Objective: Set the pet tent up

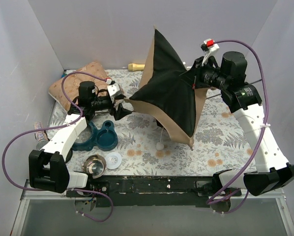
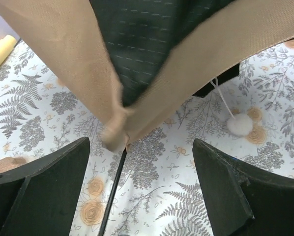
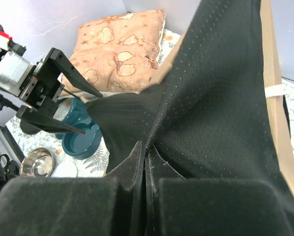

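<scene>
The pet tent [image 1: 169,96] is a tan shell with a black inner panel. It is lifted into a peaked shape over the middle of the floral mat. My right gripper [image 1: 192,78] is shut on a seam of its black fabric [image 3: 196,98], fingers pressed together [image 3: 148,150]. My left gripper [image 1: 123,109] is open and empty just left of the tent's low left corner [image 2: 112,137]. A thin black pole [image 2: 112,191] runs out of that corner between my open fingers [image 2: 44,191]. A white pompom [image 2: 239,124] hangs on a string under the tent.
A puffy patterned cushion [image 1: 80,83] lies at the back left. A teal double bowl [image 1: 98,136], a steel bowl [image 1: 94,165] and a white lid [image 1: 113,160] sit front left. A yellow cylinder [image 1: 136,66] lies by the back wall. Walls enclose three sides.
</scene>
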Robot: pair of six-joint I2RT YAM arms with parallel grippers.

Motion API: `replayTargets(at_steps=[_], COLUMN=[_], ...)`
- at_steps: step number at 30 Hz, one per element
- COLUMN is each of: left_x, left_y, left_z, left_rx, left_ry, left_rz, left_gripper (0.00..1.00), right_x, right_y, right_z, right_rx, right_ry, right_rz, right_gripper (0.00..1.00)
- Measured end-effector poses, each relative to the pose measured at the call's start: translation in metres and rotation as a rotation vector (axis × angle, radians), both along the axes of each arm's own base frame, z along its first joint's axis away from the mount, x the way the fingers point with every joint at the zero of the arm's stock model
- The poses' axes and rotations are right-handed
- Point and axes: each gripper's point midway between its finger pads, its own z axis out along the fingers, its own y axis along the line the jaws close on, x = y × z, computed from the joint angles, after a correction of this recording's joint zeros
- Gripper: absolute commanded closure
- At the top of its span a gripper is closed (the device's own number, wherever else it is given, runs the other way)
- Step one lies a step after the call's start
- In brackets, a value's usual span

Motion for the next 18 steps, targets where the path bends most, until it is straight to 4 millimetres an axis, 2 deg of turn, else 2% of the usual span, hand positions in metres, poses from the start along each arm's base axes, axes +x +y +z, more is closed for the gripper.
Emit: replayTargets(at_steps=[4,5,8,10,13,14,16,18], left_x=[0.006,0.008,0.009,0.005,-0.003,-0.005,-0.008,-0.013], left_y=[0.002,0.002,0.002,0.000,-0.005,-0.006,-0.007,-0.007], left_z=[0.002,0.003,0.003,0.004,0.006,0.006,0.007,0.007], left_rx=[0.005,0.005,-0.001,-0.015,-0.034,-0.036,-0.038,-0.040], left_ry=[-0.029,-0.039,-0.044,-0.032,-0.005,0.006,0.018,0.029], left_rz=[0.015,0.018,0.019,0.001,-0.040,-0.057,-0.073,-0.086], left_gripper=[0.20,0.24,0.52,0.79,1.00,1.00,1.00,1.00], right_x=[-0.008,-0.009,-0.012,-0.014,-0.016,-0.016,-0.017,-0.017], right_y=[0.001,0.001,0.002,0.004,0.006,0.007,0.007,0.006], right_z=[0.000,0.000,0.002,0.002,-0.002,-0.003,-0.005,-0.006], right_rx=[0.005,0.006,0.011,0.019,0.024,0.022,0.015,-0.001], right_ry=[-0.001,-0.001,-0.004,0.002,0.014,0.018,0.016,0.000], right_rz=[0.022,0.027,0.041,0.053,0.070,0.074,0.081,0.088], right_gripper=[0.99,0.99,0.99,0.99,0.99,0.98,0.67,0.51])
